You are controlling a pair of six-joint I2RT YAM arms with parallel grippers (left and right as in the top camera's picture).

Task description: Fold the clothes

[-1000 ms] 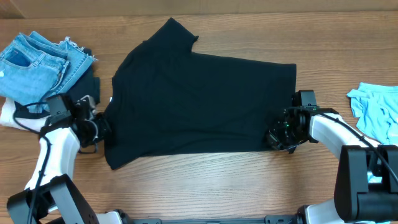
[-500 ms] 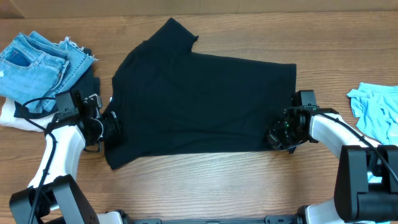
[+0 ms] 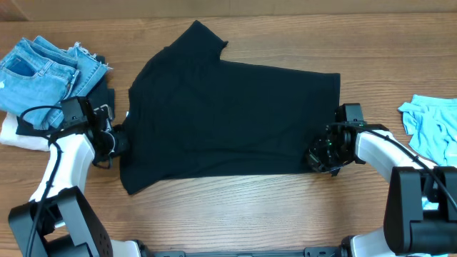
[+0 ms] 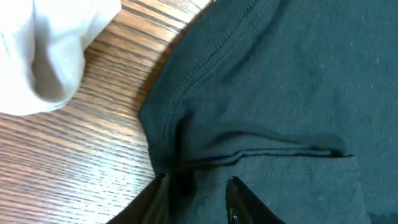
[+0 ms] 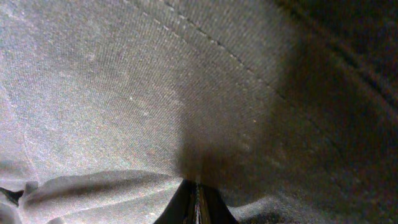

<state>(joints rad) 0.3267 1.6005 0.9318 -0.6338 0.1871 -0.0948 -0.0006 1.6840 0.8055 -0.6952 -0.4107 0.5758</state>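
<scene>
A black T-shirt (image 3: pixel 228 114) lies spread flat across the middle of the table. My left gripper (image 3: pixel 118 139) is at its left edge. In the left wrist view its fingers (image 4: pixel 198 198) stand apart over a fold of the shirt's hem (image 4: pixel 249 149). My right gripper (image 3: pixel 318 155) is at the shirt's lower right corner. In the right wrist view its fingers (image 5: pixel 198 198) are pressed together on the dark fabric (image 5: pixel 155 93), which fills the view.
Folded blue jeans (image 3: pixel 43 71) lie on white and dark clothes at the far left; the white cloth (image 4: pixel 43 50) shows in the left wrist view. A light blue garment (image 3: pixel 432 125) lies at the right edge. Bare wood (image 3: pixel 235 214) runs along the front.
My left gripper moved slightly right at the shirt's left edge, then back. The right arm and the shirt have not moved.
</scene>
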